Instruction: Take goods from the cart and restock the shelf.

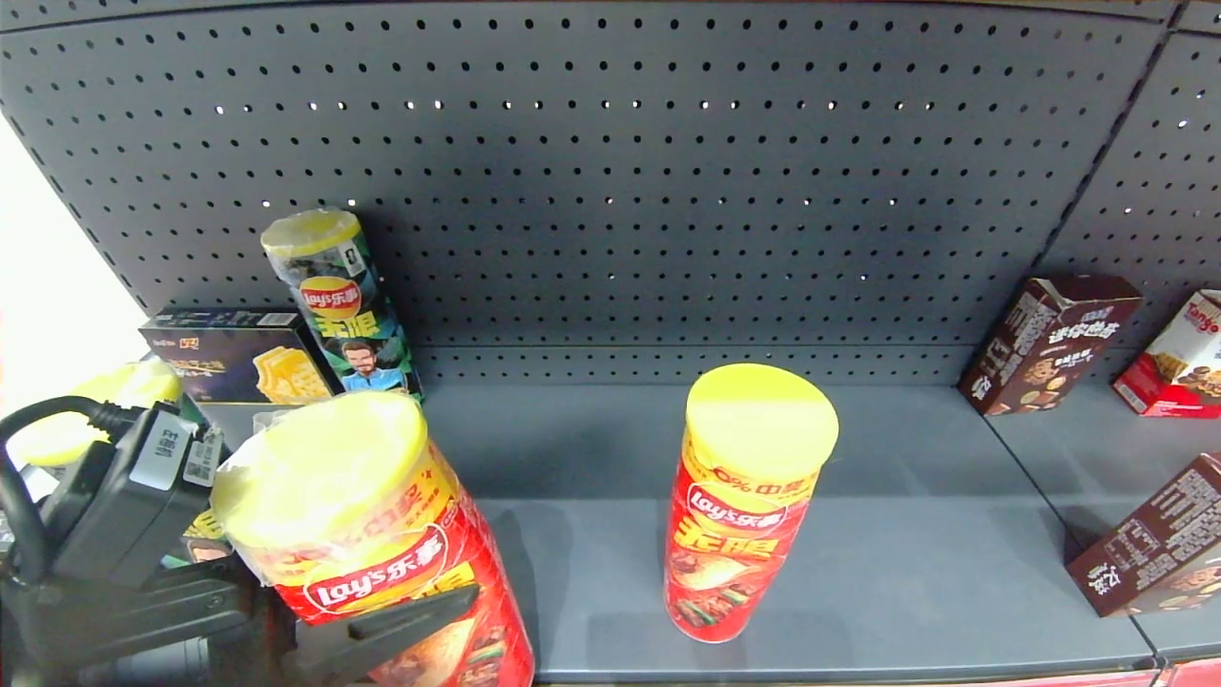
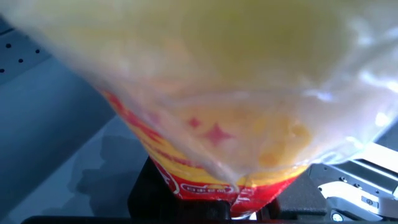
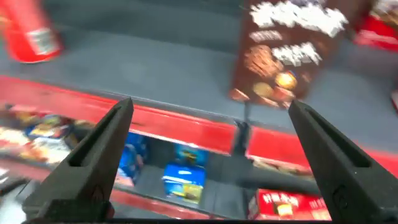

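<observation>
My left gripper (image 1: 362, 625) sits at the shelf's front left, shut on a red chip can with a yellow lid (image 1: 372, 534). The can leans slightly and hangs over the grey shelf board (image 1: 916, 563). In the left wrist view the same can (image 2: 217, 124) looms close, with dark gripper parts under it. A second red can (image 1: 739, 506) stands upright on the shelf's middle front. My right gripper (image 3: 211, 107) is open with nothing between its fingers, in front of the shelf's red edge strip (image 3: 174, 118), facing a brown box (image 3: 289, 50).
A green chip can (image 1: 339, 305) and a dark box (image 1: 238, 358) stand at the back left against the pegboard (image 1: 668, 191). Brown boxes (image 1: 1049, 343) (image 1: 1154, 544) and a red-white box (image 1: 1178, 358) occupy the right. Blue packets (image 3: 183, 177) lie on the lower shelf.
</observation>
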Available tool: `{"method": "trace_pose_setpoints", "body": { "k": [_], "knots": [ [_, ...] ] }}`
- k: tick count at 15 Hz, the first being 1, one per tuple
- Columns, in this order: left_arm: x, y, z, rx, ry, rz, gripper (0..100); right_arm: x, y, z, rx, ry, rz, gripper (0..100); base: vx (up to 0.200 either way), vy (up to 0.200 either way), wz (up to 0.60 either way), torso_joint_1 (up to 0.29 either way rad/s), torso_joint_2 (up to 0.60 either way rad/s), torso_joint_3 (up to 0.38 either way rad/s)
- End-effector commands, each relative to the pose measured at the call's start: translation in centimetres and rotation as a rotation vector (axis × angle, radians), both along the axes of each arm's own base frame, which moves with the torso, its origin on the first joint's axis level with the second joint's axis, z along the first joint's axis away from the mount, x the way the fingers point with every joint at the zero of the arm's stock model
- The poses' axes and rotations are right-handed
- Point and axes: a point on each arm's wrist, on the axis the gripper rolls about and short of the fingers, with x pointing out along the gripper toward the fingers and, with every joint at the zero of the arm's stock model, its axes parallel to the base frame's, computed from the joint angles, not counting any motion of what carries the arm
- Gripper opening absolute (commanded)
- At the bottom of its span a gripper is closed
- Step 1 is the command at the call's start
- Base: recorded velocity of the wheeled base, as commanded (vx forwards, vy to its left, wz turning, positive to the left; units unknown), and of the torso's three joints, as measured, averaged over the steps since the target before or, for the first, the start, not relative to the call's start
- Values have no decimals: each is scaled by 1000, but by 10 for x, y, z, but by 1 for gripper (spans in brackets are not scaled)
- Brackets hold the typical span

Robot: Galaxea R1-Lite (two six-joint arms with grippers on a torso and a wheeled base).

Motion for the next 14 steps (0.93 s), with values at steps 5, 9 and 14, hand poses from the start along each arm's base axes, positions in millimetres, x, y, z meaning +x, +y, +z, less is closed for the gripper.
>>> {"method": "trace_pose_setpoints", "body": {
  "k": [5, 9, 14],
  "knots": [
    [-1, -1, -1, 0, 2, -8, 0, 3, 2, -12, 0, -4, 44, 100, 0, 0, 0, 0, 0, 0],
    [-3, -5, 1, -2, -3, -37, 0, 3, 7, -13, -33, -55, 235, 100, 0, 0, 0, 0, 0, 0],
    [-5, -4, -2, 1, 3, -37, 0, 3, 7, -13, -17, -50, 243, 100, 0, 0, 0, 0, 0, 0]
  ]
}}
